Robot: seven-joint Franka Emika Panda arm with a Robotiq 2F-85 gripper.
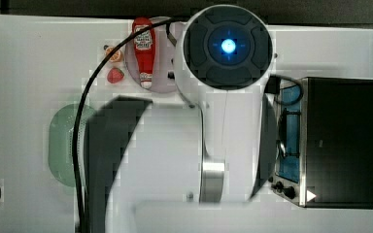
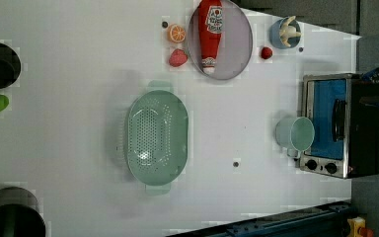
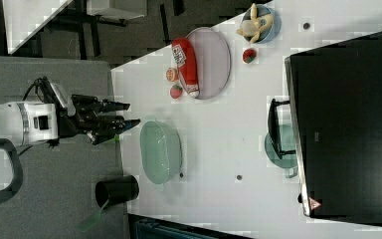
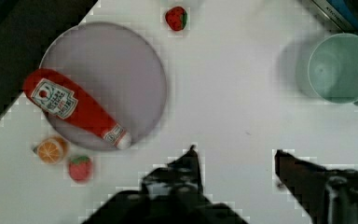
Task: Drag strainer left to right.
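Gripper (image 4: 235, 156): fingers apart, holding nothing, well above table (image 2: 79, 123). Strainer (image 2: 156, 134): mid-table, untouched. Ketchup (image 2: 210, 29) on plate (image 2: 237, 44); cup (image 2: 296, 133) by oven (image 2: 340, 126).

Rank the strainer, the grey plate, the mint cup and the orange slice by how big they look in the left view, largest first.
1. strainer
2. grey plate
3. mint cup
4. orange slice

The cup stands upright beside the toaster oven.
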